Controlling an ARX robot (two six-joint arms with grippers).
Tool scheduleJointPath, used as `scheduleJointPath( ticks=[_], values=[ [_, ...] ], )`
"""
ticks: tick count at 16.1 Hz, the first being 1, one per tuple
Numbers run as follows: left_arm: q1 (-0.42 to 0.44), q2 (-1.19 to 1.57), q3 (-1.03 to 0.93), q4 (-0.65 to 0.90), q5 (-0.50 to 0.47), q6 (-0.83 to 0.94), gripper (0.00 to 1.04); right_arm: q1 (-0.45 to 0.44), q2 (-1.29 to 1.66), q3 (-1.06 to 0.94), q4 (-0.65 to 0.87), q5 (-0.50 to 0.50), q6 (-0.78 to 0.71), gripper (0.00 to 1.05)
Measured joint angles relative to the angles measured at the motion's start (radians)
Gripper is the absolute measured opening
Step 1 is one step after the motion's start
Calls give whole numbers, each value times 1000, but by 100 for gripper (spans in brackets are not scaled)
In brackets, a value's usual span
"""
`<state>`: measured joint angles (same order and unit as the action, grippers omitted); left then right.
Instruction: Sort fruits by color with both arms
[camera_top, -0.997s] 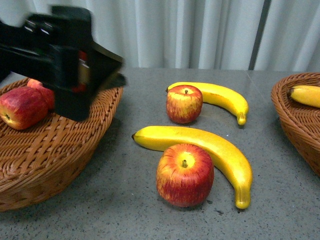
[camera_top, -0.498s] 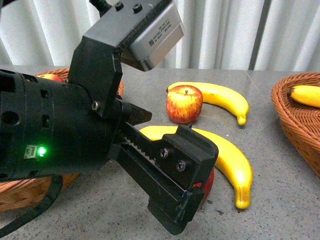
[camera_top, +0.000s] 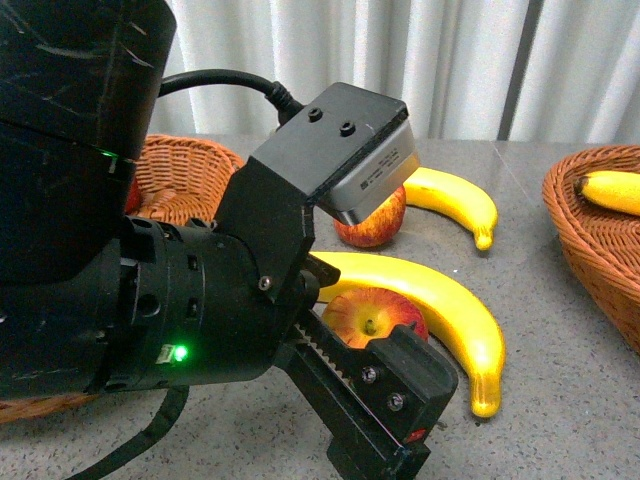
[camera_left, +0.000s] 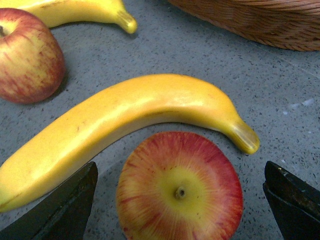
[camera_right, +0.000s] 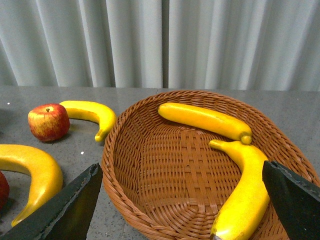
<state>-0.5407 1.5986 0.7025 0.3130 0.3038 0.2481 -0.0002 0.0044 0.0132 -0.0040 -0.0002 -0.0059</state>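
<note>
Table: grey speckled top filling the lower frame, pale curtain across the back
Left arm: black bulk covering the left half of the front view, green light lit low on its body, a cable looping off its upper part
Left basket: brown wicker, its far part and a bit of its near side showing behind the arm
Right basket: brown wicker at the right edge of the front view, two bananas lying inside it, one touching the other's tip
Near banana: on the table at lower centre, arched around the far side of the near apple
Far banana: centre right, curving behind the far apple
Near apple: red and yellow, stem up, just beside the near banana, partly hidden by the arm
Far apple: mid frame, mostly hidden under the arm's camera box
Left gripper: jaws spread wide, one finger on each side of the near apple, not touching it
Right gripper: jaws spread wide in front of the right basket
</note>
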Motion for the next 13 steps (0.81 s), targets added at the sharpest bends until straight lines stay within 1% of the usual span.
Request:
scheduleJointPath(
  ticks=[5,6,8,9,11,13],
  values=[
    [-3,78,23,2,-4,35,98,0,0,0,0,0,0,98],
    [-3,78,23,3,-4,44,90,0,0,0,0,0,0,98],
    [-4,67,23,-5,-2,53,71,0,0,0,0,0,0,98],
    [-2,56,23,-6,-13,55,66,0,0,0,0,0,0,98],
    [22,11,23,0,-76,37,65,0,0,0,0,0,0,98],
    [76,-69,30,27,-181,-23,65,0,0,0,0,0,0,98]
  ],
)
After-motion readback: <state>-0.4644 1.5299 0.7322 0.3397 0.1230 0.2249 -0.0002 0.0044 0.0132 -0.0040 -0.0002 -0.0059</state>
